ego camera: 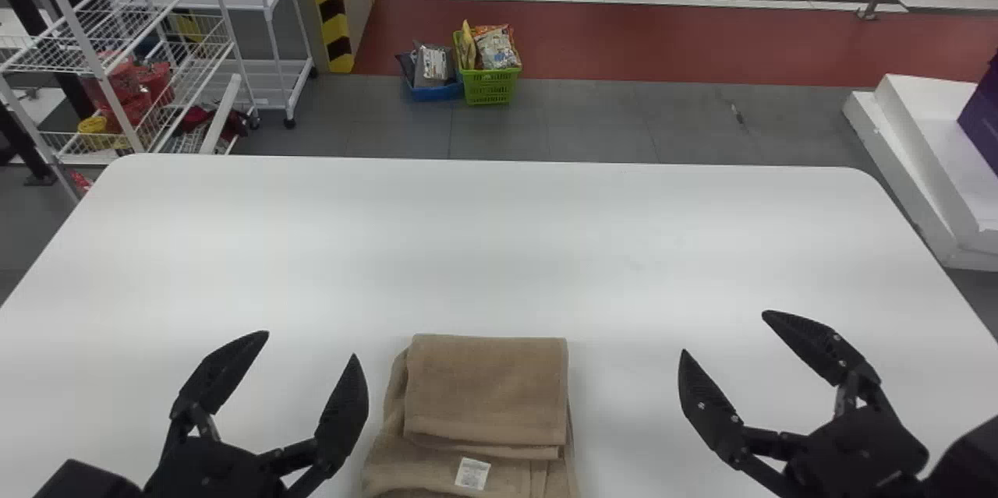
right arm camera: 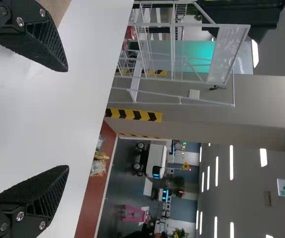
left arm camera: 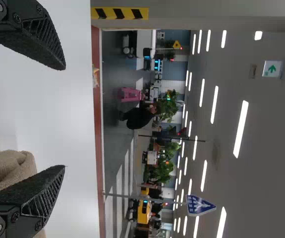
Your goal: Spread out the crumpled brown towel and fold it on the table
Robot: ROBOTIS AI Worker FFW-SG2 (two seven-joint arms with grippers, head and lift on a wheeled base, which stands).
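White tag [ego camera: 472,474]: on the lower layer; you can't read its print.
Brown towel [ego camera: 487,389]: folded in layers on your table's [ego camera: 499,249] near side, probably centred so both arms reach.
Left gripper [ego camera: 311,344]: open, empty, beside it.
Right gripper [ego camera: 723,332]: open, empty, farther aside, likely giving you clearance.
Green sign [left arm camera: 272,68]: far off, bearing an arrow.

The towel [ego camera: 483,393] runs past the head view's bottom edge, its near end cut off, as is the near side of the bench [ego camera: 499,249]. Print on the label [ego camera: 472,474] is too small to read. The left end effector [ego camera: 311,344] hides part of the towel in the left wrist view. The head view's edges crop the rack [ego camera: 115,103] and purple box [ego camera: 986,116].
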